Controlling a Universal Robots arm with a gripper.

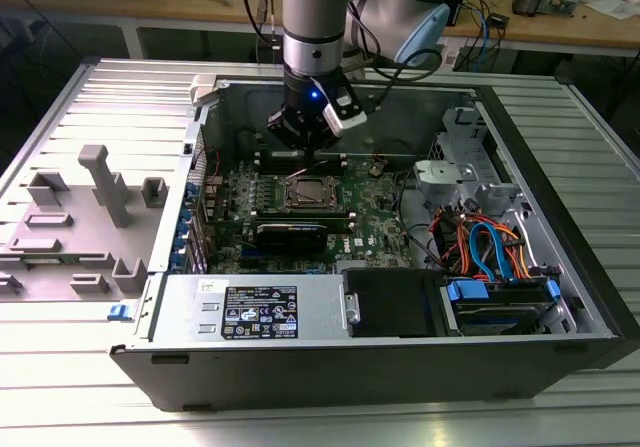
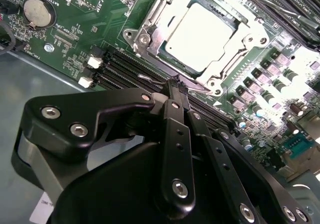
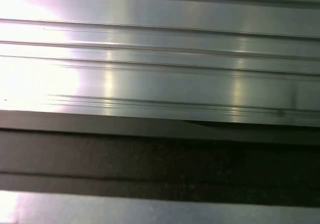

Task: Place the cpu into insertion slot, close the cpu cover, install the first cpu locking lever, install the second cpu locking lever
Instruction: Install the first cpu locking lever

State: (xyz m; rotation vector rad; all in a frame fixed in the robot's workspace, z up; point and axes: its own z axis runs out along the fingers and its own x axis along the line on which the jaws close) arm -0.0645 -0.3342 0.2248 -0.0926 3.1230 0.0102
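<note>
The cpu point(image 2: 200, 31) lies flat in the insertion slot point(image 2: 141, 39) of the green motherboard, its pale metal top showing through the window of the cpu cover point(image 2: 248, 29), which lies down over it. A thin wire locking lever point(image 2: 192, 87) runs along the socket's edge nearest my gripper point(image 2: 176, 85). The black fingers are shut together, their tips just over that lever; I cannot tell if they touch it. In the exterior view my gripper point(image 1: 305, 135) hangs inside the open computer case, just behind the socket point(image 1: 308, 193).
Long black memory slots point(image 2: 125, 68) run beside the socket, and a coin battery point(image 2: 39, 12) sits on the board. A drive cage with coloured cables point(image 1: 490, 247) and a power supply point(image 1: 255, 312) crowd the case. A grey fixture tray point(image 1: 90, 217) lies at the exterior view's left.
</note>
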